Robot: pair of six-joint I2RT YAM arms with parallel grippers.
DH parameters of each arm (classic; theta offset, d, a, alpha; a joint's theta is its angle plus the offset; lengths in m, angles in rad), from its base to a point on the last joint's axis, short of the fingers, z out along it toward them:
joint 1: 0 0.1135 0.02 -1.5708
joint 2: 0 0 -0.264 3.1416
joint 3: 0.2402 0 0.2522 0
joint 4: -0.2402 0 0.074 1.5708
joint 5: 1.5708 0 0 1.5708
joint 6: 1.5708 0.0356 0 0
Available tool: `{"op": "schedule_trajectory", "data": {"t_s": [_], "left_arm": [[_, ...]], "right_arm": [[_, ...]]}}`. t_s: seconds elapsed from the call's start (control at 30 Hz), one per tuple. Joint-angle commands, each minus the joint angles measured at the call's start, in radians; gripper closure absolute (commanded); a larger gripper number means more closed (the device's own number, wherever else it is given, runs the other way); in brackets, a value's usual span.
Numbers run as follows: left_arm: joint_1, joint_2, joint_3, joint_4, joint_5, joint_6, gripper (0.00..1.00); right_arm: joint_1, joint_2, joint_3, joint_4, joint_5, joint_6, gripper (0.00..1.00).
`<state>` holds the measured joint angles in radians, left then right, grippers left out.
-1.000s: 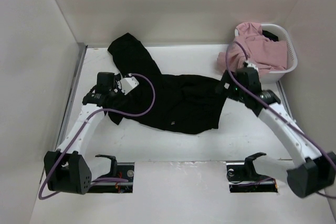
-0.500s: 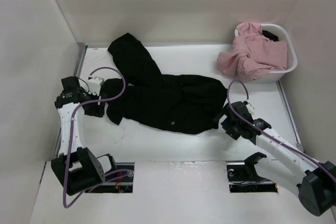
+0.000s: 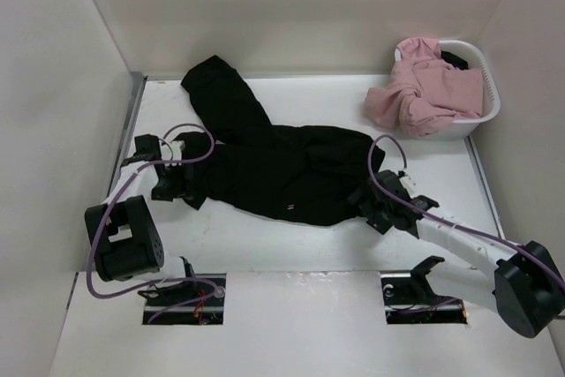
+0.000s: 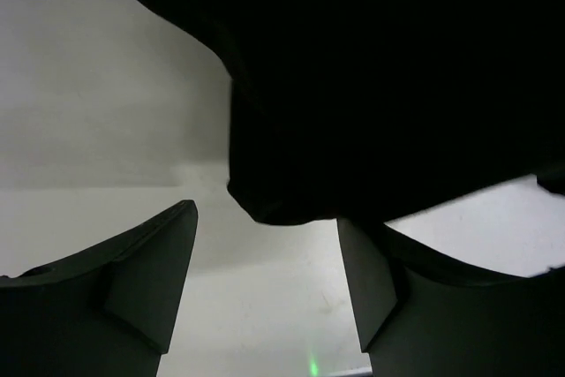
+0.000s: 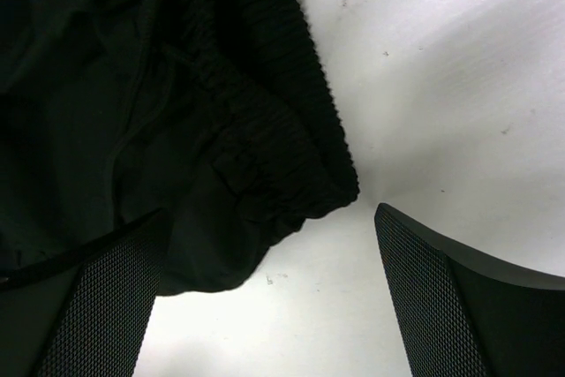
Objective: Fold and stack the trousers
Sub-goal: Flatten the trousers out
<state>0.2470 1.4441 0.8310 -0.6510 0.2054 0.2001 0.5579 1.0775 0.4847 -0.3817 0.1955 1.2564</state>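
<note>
The black trousers point(image 3: 282, 169) lie crumpled across the middle of the white table, one leg reaching to the far left. My left gripper point(image 3: 179, 181) is low at the trousers' left end, open, with the hem of the black cloth point(image 4: 353, 94) just ahead of its fingers point(image 4: 146, 280). My right gripper point(image 3: 369, 209) is low at the trousers' near right corner, open, with the elastic waistband point(image 5: 265, 143) between and just ahead of its fingers point(image 5: 441, 297). Neither gripper holds anything.
A white basket point(image 3: 481, 86) at the far right holds pink clothing point(image 3: 428, 86) that spills over its rim. White walls close in the table on the left, back and right. Purple cables loop from both arms.
Both arms have swung down from above the trousers to the table. The left gripper has come in to the trousers' left end, the right to their near right corner.
</note>
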Motion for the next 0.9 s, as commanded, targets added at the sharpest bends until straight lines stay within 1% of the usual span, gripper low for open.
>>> {"op": "schedule_trajectory", "data": {"t_s": [0.0,0.13,0.2,0.23,0.3,0.33,0.4,0.47,0.5,0.53,0.57,0.6,0.67,0.7,0.73,0.77,0.8,0.83,0.87], "left_arm": [[-0.025,-0.016,-0.019,0.163,-0.023,-0.061,0.37],[-0.117,-0.008,-0.05,0.203,-0.024,-0.038,0.42],[-0.142,0.013,-0.052,0.205,-0.02,-0.037,0.46],[-0.146,0.027,-0.044,0.205,-0.017,-0.039,0.49],[-0.145,0.062,-0.024,0.208,-0.015,-0.045,0.63],[-0.137,0.081,-0.014,0.212,-0.02,-0.05,0.72],[-0.119,0.114,0.009,0.217,-0.027,-0.06,0.89],[-0.091,0.125,0.022,0.224,-0.026,-0.068,0.98],[-0.075,0.118,0.022,0.24,-0.027,-0.071,1.0],[-0.053,0.101,0.02,0.257,-0.031,-0.068,1.0],[-0.035,0.079,0.017,0.276,-0.041,-0.061,1.0],[-0.018,0.053,0.014,0.296,-0.061,-0.05,1.0],[0.007,-0.003,0.013,0.33,-0.131,0.008,1.0],[0.014,-0.034,0.013,0.35,-0.174,0.051,1.0],[0.025,-0.065,0.013,0.372,-0.216,0.099,1.0],[0.037,-0.097,0.013,0.398,-0.253,0.146,1.0],[0.051,-0.126,0.013,0.422,-0.277,0.198,1.0],[0.064,-0.152,0.014,0.439,-0.29,0.246,1.0],[0.071,-0.174,0.017,0.444,-0.293,0.286,1.0]], "right_arm": [[0.012,-0.008,-0.009,0.06,0.035,0.037,0.0],[0.018,-0.007,-0.011,0.056,0.035,0.046,0.0],[0.024,-0.005,-0.011,0.058,0.035,0.054,0.0],[0.029,-0.004,-0.012,0.06,0.033,0.057,0.0],[0.035,0.005,-0.014,0.06,0.027,0.063,0.0],[0.038,0.015,-0.014,0.063,0.021,0.064,0.03],[0.043,0.025,-0.021,0.079,0.004,0.066,0.13],[0.041,0.029,-0.035,0.11,-0.007,0.066,0.25],[0.041,0.03,-0.043,0.124,-0.008,0.061,0.31],[0.03,0.035,-0.052,0.136,-0.008,0.057,0.35],[0.012,0.042,-0.057,0.144,0.001,0.046,0.36],[-0.02,0.054,-0.058,0.147,-0.002,0.028,0.36],[-0.066,0.082,-0.04,0.142,-0.004,-0.02,0.3],[-0.075,0.093,-0.025,0.136,0.002,-0.04,0.28],[-0.079,0.11,-0.011,0.135,0.005,-0.051,0.28],[-0.08,0.13,0.0,0.145,0.007,-0.06,0.32],[-0.085,0.157,0.014,0.156,-0.004,-0.063,0.39],[-0.085,0.186,0.025,0.177,-0.014,-0.066,0.46],[-0.086,0.212,0.034,0.203,-0.042,-0.069,0.57]]}}
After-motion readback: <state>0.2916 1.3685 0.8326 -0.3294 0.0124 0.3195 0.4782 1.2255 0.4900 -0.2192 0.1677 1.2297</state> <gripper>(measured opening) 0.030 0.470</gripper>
